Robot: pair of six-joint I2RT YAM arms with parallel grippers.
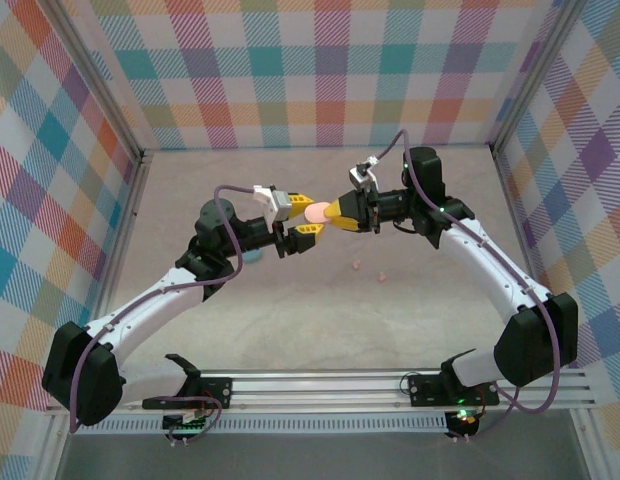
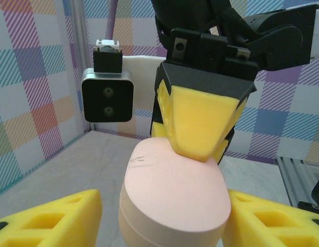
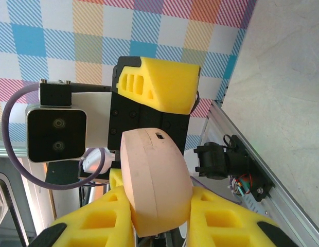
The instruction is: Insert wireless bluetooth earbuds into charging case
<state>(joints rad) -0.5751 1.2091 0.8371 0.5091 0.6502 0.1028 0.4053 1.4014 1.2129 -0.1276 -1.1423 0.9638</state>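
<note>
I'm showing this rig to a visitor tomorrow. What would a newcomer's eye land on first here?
Mid-air above the table, the right gripper is shut on a pink oval case, and the left gripper stands open around its other end. Loud plaid walls enclose the scene, and two tiny pink earbuds lie on the tabletop just right of centre.
</note>
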